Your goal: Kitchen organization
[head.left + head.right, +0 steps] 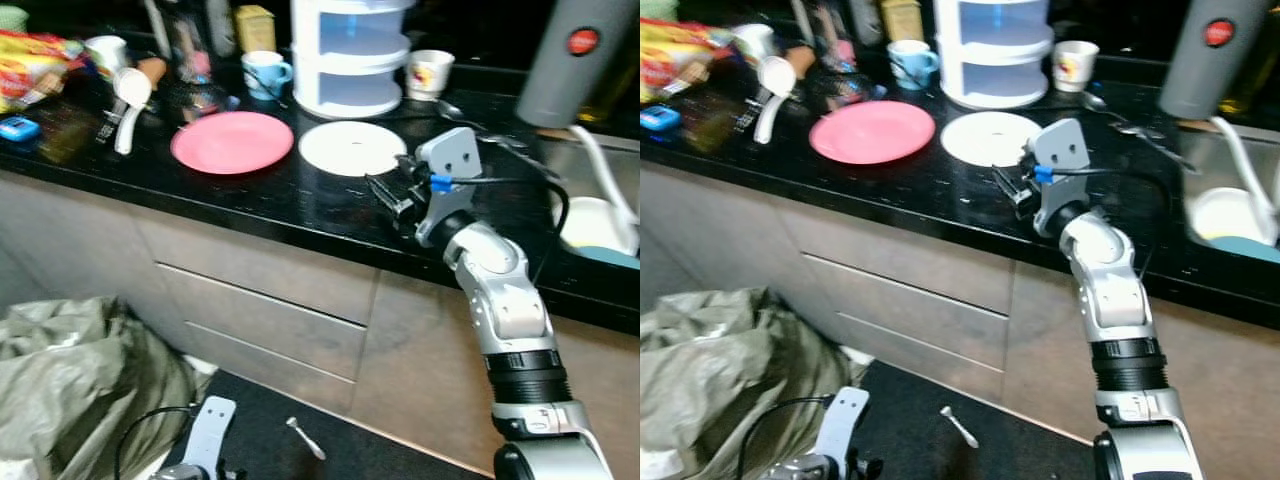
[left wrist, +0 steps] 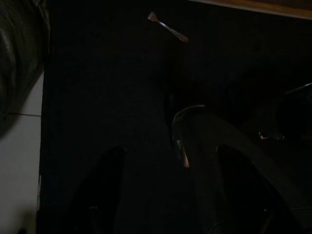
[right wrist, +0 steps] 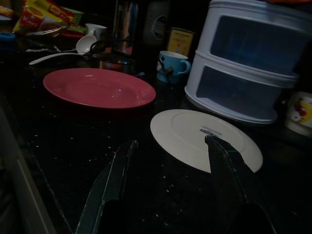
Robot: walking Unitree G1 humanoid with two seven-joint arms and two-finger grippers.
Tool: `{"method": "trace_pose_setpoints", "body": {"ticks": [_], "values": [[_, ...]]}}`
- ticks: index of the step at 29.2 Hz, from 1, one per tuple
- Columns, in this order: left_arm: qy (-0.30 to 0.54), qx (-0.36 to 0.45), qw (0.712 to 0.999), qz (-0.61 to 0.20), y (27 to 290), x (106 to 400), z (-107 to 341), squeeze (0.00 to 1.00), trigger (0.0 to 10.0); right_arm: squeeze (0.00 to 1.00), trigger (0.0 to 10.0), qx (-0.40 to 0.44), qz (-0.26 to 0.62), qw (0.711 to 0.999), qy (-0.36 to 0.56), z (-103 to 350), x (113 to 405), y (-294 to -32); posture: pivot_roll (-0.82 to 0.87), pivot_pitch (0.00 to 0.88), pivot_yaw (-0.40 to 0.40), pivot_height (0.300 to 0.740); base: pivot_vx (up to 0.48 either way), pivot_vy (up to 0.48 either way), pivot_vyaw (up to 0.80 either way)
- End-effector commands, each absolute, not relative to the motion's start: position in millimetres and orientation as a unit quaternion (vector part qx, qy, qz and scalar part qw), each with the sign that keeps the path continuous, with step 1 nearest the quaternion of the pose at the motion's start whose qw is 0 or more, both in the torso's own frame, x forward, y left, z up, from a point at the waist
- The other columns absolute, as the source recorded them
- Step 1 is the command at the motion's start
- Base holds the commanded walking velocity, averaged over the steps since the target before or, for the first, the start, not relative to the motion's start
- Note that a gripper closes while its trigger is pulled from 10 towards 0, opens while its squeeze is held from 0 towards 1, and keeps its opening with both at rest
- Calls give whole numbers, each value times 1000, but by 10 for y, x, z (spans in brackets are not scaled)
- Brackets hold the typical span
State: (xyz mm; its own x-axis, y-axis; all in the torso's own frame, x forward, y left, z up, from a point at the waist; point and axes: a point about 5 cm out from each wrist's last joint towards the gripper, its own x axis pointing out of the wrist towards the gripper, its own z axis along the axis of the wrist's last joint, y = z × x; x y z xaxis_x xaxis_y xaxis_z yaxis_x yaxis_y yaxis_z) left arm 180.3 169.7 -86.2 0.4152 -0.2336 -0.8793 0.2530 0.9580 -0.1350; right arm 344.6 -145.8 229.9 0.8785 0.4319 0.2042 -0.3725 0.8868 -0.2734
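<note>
A pink plate [image 1: 232,141] and a white plate [image 1: 350,147] lie side by side on the black counter [image 1: 300,205]. Behind them stand a blue cup [image 1: 266,72], a white two-tier container [image 1: 350,55] and a printed mug [image 1: 430,72]. My right gripper [image 1: 388,190] hovers low over the counter's front, just short of the white plate [image 3: 204,136], open, with nothing between its fingers [image 3: 114,178]. My left gripper [image 1: 205,440] hangs down by the floor, fingers apart in the dark left wrist view. A small fork [image 1: 305,438] lies on the dark floor mat [image 2: 122,73].
A white ladle [image 1: 128,100], snack packets [image 1: 30,60] and clutter crowd the counter's left. A sink [image 1: 590,170] with a white bowl [image 1: 595,225] sits at the right, below a grey cylinder [image 1: 575,60]. Drawers [image 1: 260,300] front the counter; a crumpled grey bag [image 1: 80,380] lies on the floor.
</note>
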Motion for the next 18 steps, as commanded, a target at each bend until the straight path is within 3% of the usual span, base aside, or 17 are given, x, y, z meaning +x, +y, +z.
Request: {"method": "trace_pose_setpoints", "body": {"ticks": [1,15,18], "values": [[526,11,839,-142,1705,1788,-869,0,10000,0,10000,-114,203,964,-130,2284,3451,-1477,-58,0,52,740,0,0,0],[528,2,837,-145,1683,1784,-872,0,10000,0,10000,-112,147,977,-109,2213,3506,-1627,-63,0,53,740,0,-300,0],[528,1,836,-146,1680,1781,-873,0,10000,0,10000,-111,137,979,-103,2214,3516,-1682,-63,0,53,740,0,-306,-800]]}}
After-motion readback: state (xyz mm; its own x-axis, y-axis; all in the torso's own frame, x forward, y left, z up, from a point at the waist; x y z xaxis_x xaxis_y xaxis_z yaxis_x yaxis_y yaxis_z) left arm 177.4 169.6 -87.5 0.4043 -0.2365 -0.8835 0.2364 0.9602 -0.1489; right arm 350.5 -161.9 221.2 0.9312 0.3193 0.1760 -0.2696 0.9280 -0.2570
